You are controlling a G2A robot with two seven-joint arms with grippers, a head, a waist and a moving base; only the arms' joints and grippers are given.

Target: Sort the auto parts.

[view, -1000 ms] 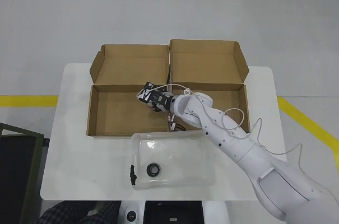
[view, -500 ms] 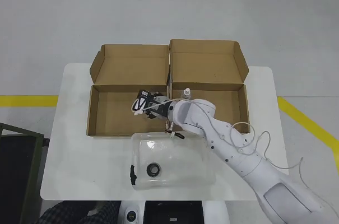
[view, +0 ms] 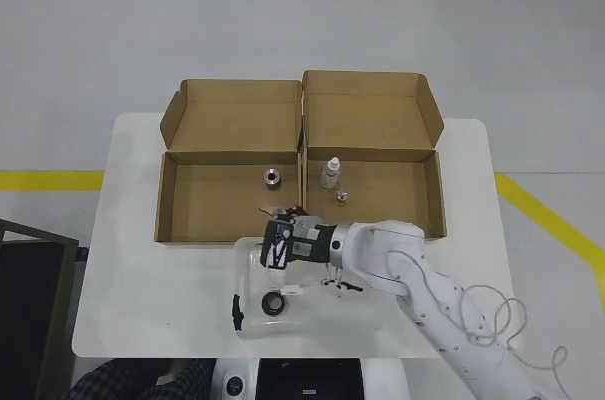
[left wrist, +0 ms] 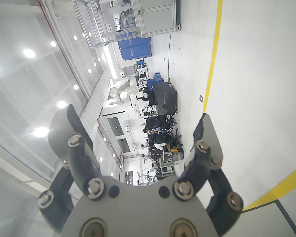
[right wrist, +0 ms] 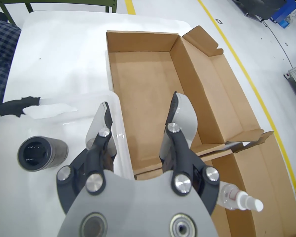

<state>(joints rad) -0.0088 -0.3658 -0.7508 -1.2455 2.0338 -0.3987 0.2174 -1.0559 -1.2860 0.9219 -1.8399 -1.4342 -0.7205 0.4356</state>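
My right gripper (view: 279, 243) hangs open and empty over the far rim of the clear plastic bin (view: 367, 318); in the right wrist view its fingers (right wrist: 181, 114) straddle that rim and the left cardboard box (right wrist: 148, 92). Inside the bin lies a dark cylindrical bearing (view: 274, 302) (right wrist: 40, 152). A metal cylinder (view: 270, 178) stands in the left box (view: 197, 200). The right box (view: 402, 195) holds a white bottle (view: 330, 172) (right wrist: 239, 199) and a small fitting (view: 341, 196). My left gripper (left wrist: 138, 124) is open, away from the table, against the hall.
Both boxes have their lids folded back towards the table's far edge (view: 292, 118). A dark green cart (view: 12, 290) stands beside the table's left side. Bare white tabletop (view: 127, 270) lies left of the bin.
My right gripper has drawn back from over the left box to the bin's far rim. The metal cylinder, hidden under it before, now stands uncovered in the left box.
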